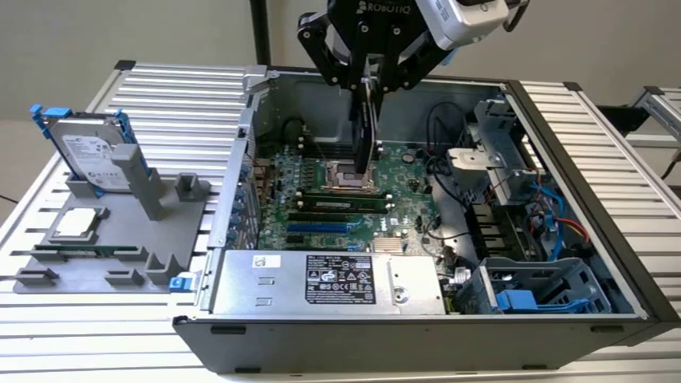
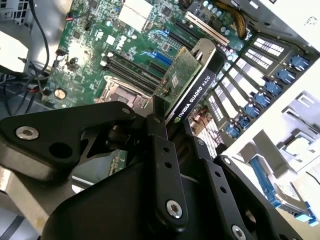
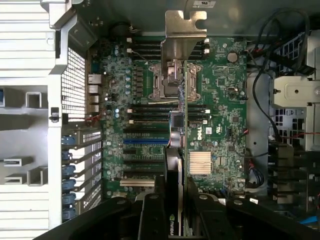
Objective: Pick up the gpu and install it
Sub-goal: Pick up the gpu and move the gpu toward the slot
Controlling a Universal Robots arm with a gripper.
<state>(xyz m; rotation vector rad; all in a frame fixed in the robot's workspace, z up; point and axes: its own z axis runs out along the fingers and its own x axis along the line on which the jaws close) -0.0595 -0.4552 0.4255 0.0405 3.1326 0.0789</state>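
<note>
Black claw (image 1: 368, 86) clamped tight on gpu (image 1: 369, 136), pinching its top edge. Card hangs inside open computer case (image 1: 426, 351), over green motherboard (image 1: 319, 203), near square chip socket (image 1: 340, 173). Long side runs level, thin edge toward exterior camera. In second wrist view, fingers (image 2: 161, 150) squeeze both flat faces; silver bracket (image 2: 202, 50) at near end, behind fingers. Hard drive (image 1: 91, 152) stands well apart, toward exterior view's left.

The gpu (image 2: 182, 75): green board, black shroud; held upright, edge-down, above the motherboard (image 2: 95, 45).
</note>
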